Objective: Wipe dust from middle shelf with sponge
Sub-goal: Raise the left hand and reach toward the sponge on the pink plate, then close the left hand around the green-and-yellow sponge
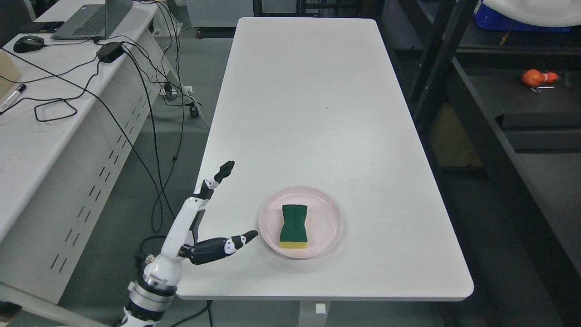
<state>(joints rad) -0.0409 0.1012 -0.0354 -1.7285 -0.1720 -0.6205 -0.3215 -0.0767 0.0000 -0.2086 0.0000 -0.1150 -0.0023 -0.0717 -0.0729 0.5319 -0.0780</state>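
Head view: the sponge point(293, 225) is a waisted block, scratchy green on top with a yellow foam layer underneath, lying flat in a smooth, round pink plate point(326, 210) on the matte white surface point(317, 113). It's just right of the left robot hand point(199, 227), which hangs over the surface's left edge, fingers spread and holding nothing, thumb tip nearly at the plate's rim.
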